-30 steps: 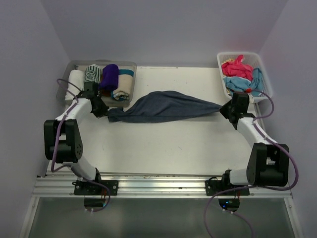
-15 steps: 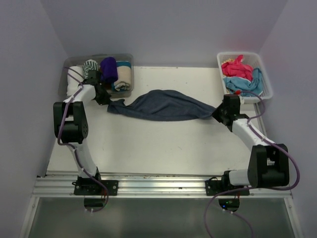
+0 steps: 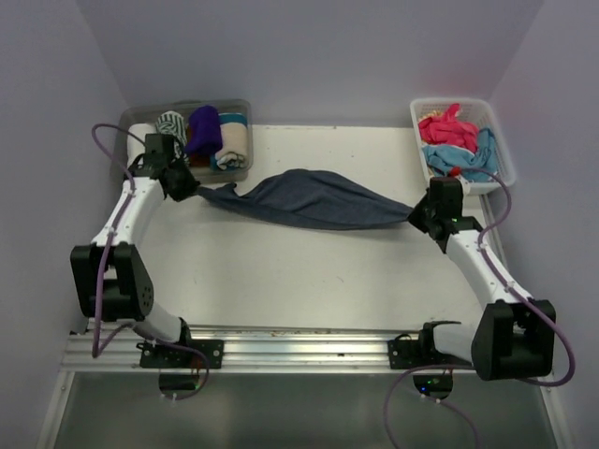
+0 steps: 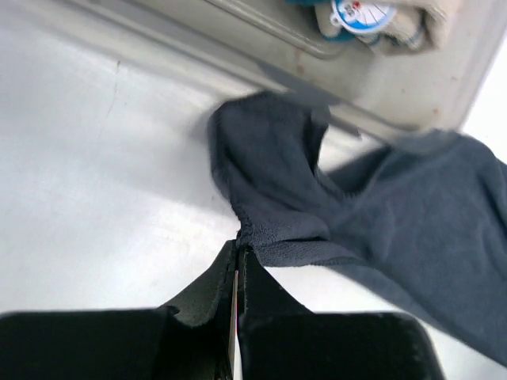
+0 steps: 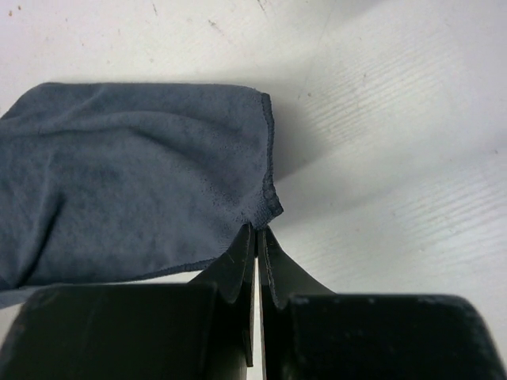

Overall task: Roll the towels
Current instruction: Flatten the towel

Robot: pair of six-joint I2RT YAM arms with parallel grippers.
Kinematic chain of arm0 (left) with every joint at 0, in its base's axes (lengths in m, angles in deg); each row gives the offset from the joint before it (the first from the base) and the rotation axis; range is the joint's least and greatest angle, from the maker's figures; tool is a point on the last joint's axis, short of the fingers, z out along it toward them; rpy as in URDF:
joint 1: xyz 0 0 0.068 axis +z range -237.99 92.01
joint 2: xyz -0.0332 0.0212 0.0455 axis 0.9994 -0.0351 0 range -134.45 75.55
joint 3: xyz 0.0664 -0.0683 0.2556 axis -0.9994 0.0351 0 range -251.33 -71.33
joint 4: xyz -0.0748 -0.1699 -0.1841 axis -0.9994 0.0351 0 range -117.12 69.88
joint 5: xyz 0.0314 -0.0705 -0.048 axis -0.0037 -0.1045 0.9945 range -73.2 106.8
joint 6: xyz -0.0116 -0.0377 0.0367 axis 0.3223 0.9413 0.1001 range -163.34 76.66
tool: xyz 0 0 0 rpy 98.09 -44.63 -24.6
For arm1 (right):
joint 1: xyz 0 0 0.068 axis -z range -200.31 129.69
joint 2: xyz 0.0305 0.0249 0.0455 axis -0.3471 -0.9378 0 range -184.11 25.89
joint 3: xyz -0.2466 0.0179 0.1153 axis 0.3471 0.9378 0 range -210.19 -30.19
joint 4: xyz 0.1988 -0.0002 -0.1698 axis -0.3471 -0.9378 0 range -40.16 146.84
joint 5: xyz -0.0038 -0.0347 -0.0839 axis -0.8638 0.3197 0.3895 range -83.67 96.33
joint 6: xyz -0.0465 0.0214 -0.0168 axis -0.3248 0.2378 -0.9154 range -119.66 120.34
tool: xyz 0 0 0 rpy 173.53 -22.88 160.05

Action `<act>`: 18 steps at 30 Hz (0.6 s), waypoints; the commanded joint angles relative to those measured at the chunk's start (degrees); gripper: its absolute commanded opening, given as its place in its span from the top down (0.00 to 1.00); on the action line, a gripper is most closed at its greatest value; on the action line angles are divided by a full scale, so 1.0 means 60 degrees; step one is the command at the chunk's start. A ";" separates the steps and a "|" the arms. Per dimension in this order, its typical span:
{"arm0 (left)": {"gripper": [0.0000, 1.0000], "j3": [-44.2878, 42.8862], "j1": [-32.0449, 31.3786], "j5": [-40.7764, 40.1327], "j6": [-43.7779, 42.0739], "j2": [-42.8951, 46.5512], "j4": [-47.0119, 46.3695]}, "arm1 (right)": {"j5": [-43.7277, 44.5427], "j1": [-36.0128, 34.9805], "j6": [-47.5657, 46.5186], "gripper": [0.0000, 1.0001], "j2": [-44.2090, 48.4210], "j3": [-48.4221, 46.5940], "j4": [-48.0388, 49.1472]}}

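A dark navy towel (image 3: 309, 198) hangs stretched between my two grippers above the middle of the white table (image 3: 299, 281). My left gripper (image 3: 190, 188) is shut on its left corner, seen in the left wrist view (image 4: 238, 247) with the navy towel (image 4: 380, 214) bunched at the tips. My right gripper (image 3: 416, 214) is shut on its right corner, seen in the right wrist view (image 5: 258, 231) with the towel (image 5: 135, 174) spreading left. Rolled towels, purple (image 3: 205, 129), green-patterned (image 3: 171, 123), cream-and-teal (image 3: 234, 146), lie in the tub. Pink (image 3: 445, 127) and light blue (image 3: 459, 159) towels fill the basket.
The clear plastic tub (image 3: 126, 120) stands at the back left, close behind my left gripper; its wall shows in the left wrist view (image 4: 444, 87). The white lattice basket (image 3: 500, 159) stands at the back right. Purple walls close in both sides.
Both arms have shifted: the left gripper rose and moved slightly back, the right gripper moved slightly nearer. The navy towel is pulled tauter between them.
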 commanded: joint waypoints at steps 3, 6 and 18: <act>1.00 0.2079 0.0103 0.0083 -0.0532 0.2699 0.1138 | -0.0206 0.0036 -0.0258 1.00 0.1270 0.0759 -0.1832; 1.00 0.2902 0.0103 0.0098 -0.0371 0.3245 0.1182 | -0.0572 0.0036 0.0239 0.85 0.1753 0.1449 -0.2607; 1.00 0.3140 0.0103 0.0040 -0.0385 0.3349 0.0860 | -0.0295 0.0036 0.0607 0.51 0.1053 0.2345 -0.1645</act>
